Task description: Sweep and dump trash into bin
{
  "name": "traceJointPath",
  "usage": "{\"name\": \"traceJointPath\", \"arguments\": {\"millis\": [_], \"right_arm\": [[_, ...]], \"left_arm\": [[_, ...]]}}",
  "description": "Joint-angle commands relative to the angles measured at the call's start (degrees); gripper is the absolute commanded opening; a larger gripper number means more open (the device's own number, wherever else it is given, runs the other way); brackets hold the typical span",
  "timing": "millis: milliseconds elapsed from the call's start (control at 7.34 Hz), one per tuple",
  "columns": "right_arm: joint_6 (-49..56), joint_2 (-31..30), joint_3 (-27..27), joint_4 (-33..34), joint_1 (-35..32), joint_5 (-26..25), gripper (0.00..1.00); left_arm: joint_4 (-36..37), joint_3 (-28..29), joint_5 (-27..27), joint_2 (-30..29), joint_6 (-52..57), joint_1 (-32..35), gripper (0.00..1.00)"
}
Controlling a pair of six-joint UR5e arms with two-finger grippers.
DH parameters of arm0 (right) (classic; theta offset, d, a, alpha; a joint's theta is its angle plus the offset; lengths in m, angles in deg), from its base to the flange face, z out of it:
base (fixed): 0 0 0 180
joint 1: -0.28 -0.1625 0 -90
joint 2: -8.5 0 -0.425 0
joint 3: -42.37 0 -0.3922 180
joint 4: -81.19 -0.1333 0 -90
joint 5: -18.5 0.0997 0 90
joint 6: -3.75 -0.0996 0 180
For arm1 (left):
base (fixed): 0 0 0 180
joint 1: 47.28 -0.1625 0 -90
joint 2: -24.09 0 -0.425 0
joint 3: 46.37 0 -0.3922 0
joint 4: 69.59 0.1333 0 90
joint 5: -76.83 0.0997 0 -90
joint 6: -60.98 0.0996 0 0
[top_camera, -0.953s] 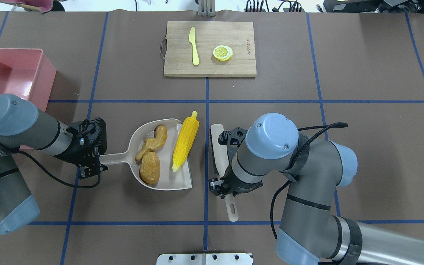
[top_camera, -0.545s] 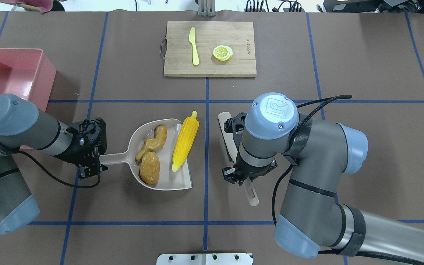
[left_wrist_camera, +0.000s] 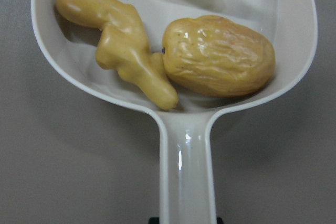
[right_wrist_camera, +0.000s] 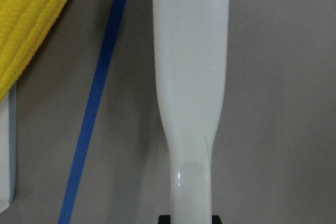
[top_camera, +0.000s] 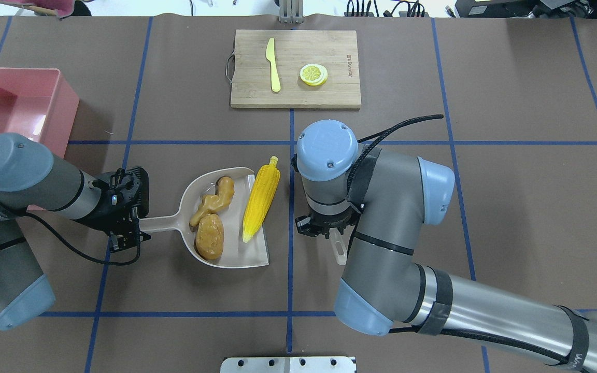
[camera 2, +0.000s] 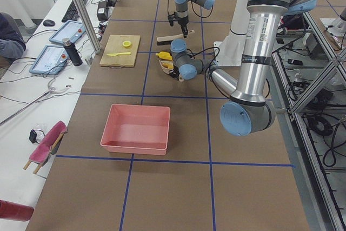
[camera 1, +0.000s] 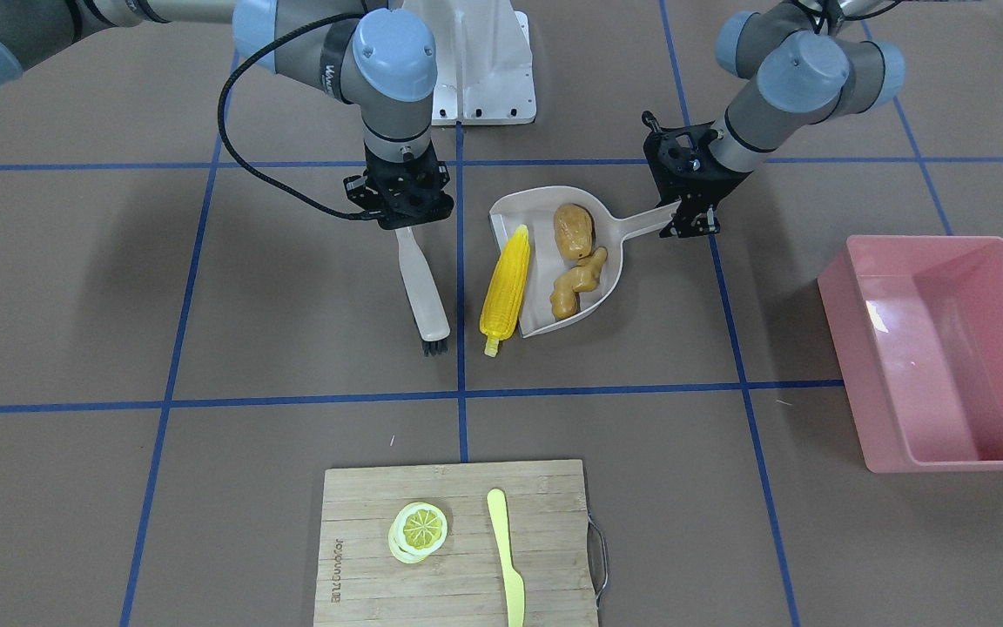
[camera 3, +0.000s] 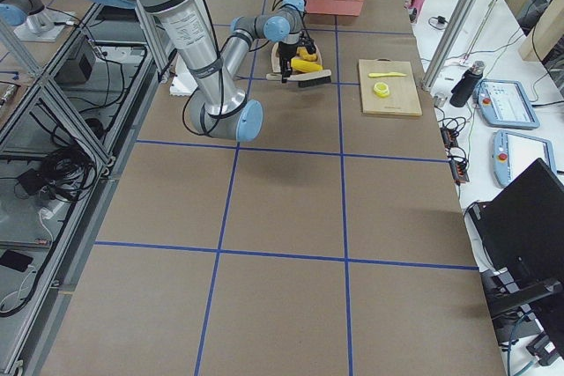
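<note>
Brush (camera 1: pixel 423 292) and right claw (camera 1: pixel 403 219) now farther up the counter (camera 1: pixel 205 305) than a second ago, claw pinching its handle, corn cob (top_camera: pixel 261 199) across dustpan (top_camera: pixel 236 256) lip, potato (top_camera: pixel 210 237) and ginger (top_camera: pixel 214 201) inside, left claw (camera 1: pixel 689 219) clamped on pan handle, pink bin (camera 1: pixel 954 459) well apart.

Potato (top_camera: pixel 210 237), ginger root (top_camera: pixel 214 201) in dustpan (top_camera: pixel 236 256); corn cob (top_camera: pixel 261 198) along its open edge; brush (camera 1: pixel 421 287) beside
</note>
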Motion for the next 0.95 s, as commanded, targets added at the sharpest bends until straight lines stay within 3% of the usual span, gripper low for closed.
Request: {"name": "traceJointPath", "arguments": {"millis": [0, 272, 817], "right_arm": [[0.1, 4.0, -6.2, 0.1, 0.0, -0.9, 0.00], [-0.6, 8.6, -10.9, -0.7, 0.4, -0.2, 0.00], [-6.4, 10.8, -14.6, -10.8, 6.6, 1.2, 0.00]], "left_arm": [[0.0, 0.0, 0.0, -0.1, -0.1, 0.0, 0.00], [0.0, 0.0, 0.0, -0.1, -0.1, 0.0, 0.00], [0.0, -0.1, 0.0, -0.1, -0.3, 0.0, 0.00]]}}
